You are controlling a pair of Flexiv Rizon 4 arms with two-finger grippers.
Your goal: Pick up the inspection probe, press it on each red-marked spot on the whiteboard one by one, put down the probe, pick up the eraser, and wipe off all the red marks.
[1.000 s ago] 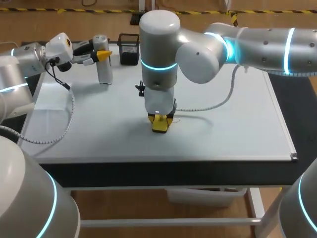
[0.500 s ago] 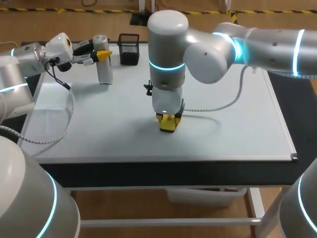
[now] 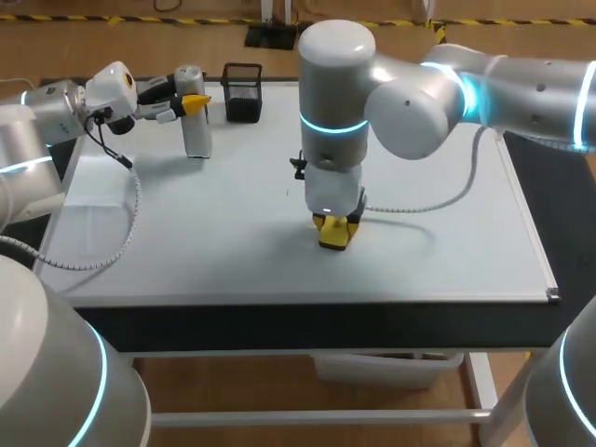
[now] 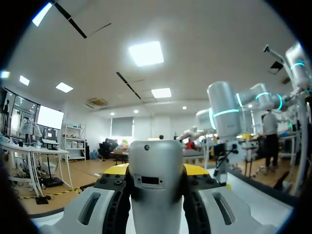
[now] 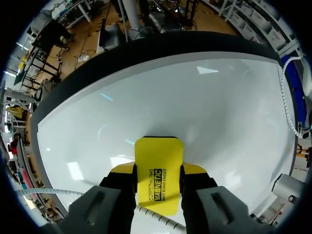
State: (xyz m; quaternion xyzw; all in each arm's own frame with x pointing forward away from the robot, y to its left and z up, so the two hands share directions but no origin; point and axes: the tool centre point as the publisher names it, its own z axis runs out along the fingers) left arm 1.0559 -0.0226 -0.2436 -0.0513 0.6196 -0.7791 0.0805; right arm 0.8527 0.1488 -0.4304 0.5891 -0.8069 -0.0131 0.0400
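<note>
Pressure matters most for this wipe: my right gripper (image 3: pixel 335 229) is clamped on the yellow eraser (image 5: pixel 158 156), which sits flat against the whiteboard (image 3: pixel 447 251) near its front middle. I judge it best to keep that face flat and sweep in overlapping passes. My left gripper (image 3: pixel 186 101) is at the back left corner of the table (image 3: pixel 279 326) and looks closed on the grey probe (image 4: pixel 156 175). I cannot tell whether the probe's foot rests on the board. I can make out no red marks. The right arm hides the board beneath it, and the eraser covers whatever lies under it.
</note>
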